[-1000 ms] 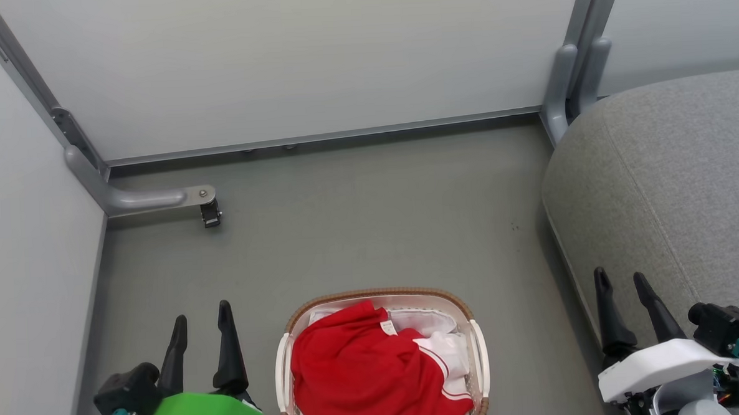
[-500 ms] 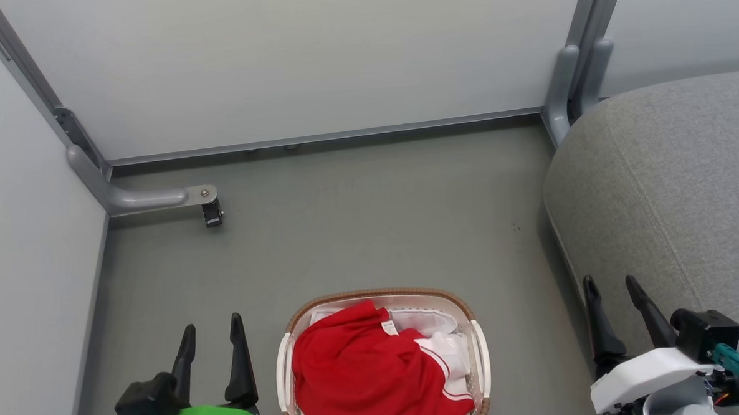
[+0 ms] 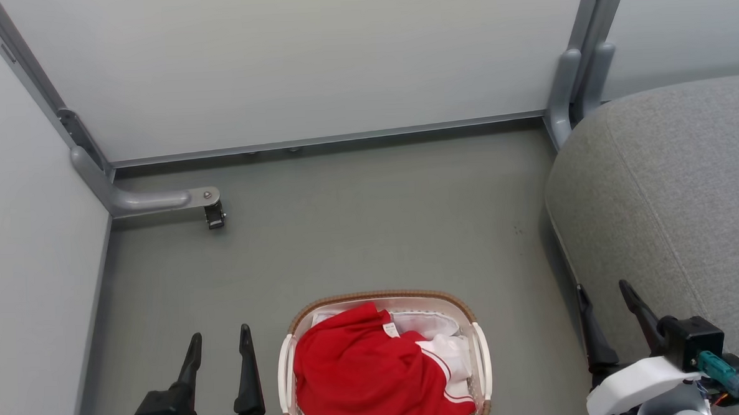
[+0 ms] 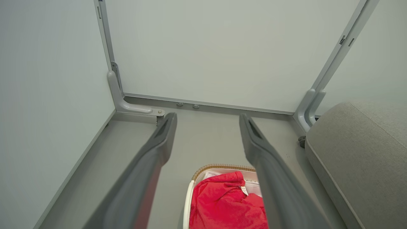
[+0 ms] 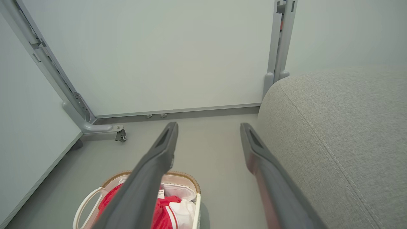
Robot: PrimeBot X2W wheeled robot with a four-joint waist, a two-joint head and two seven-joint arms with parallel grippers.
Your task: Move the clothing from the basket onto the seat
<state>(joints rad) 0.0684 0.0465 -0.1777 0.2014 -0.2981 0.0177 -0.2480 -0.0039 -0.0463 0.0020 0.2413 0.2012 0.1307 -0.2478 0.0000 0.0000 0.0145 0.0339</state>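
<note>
Nothing shifted yet: clothing (image 3: 364, 382) all heaped in the basket (image 3: 382, 294) on the floor (image 3: 376, 219), no red on the seat (image 3: 687, 187) at right, while L gripper (image 3: 220, 331) & R gripper (image 3: 602, 285), both spread wide w/ nothing held, have sunk lower in head view and edged in toward the basket vs 1 s ago.

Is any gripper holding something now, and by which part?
Nothing is held. The left gripper and the right gripper are open and empty; the clothing lies in the basket.

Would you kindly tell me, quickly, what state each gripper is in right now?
The left gripper is open, holding nothing.
The right gripper is open, holding nothing.
</note>
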